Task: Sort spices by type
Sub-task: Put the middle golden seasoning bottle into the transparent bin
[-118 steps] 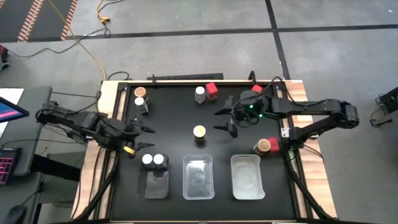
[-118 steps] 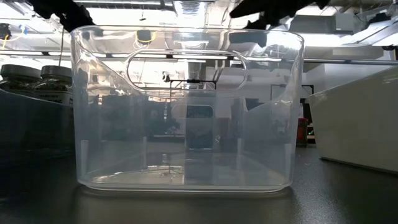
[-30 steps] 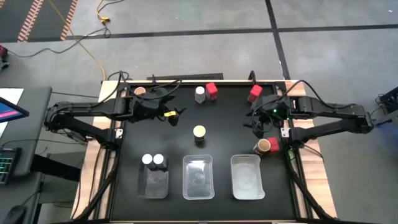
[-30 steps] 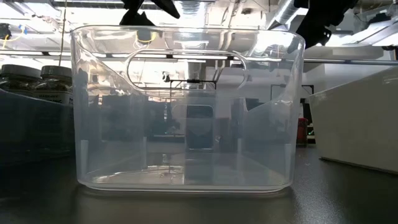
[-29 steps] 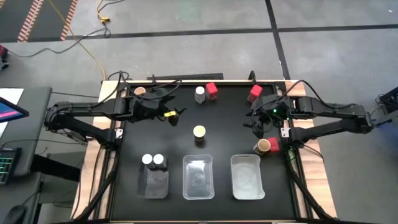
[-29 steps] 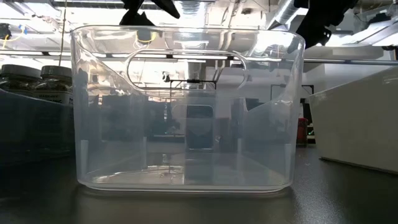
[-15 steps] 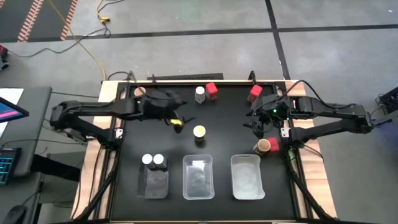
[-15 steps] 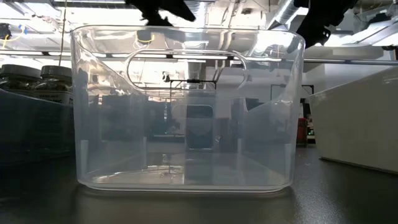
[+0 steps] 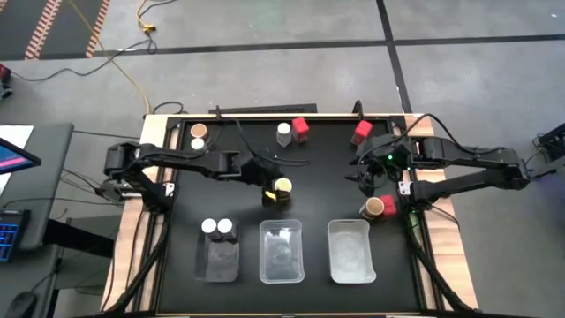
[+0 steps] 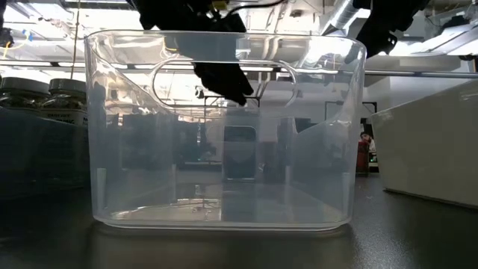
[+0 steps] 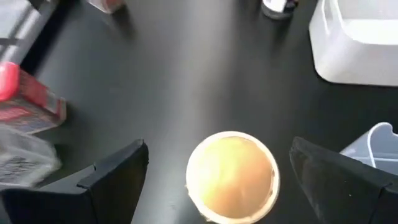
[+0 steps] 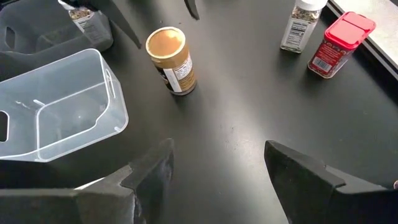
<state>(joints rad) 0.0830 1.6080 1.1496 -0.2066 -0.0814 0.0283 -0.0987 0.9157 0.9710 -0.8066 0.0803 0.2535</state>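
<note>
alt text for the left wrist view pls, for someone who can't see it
Looking down past the left gripper, whose two dark fingers stand open on either side of a yellow-lidded spice jar on the black table. A red-capped jar lies toward one edge, and corners of clear plastic trays show at another.

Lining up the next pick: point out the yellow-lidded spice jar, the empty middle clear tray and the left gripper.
yellow-lidded spice jar (image 9: 282,186), high view, lid top
middle clear plastic tray (image 9: 282,263), high view, bare floor
left gripper (image 9: 271,193), high view, between its fingertips
</note>
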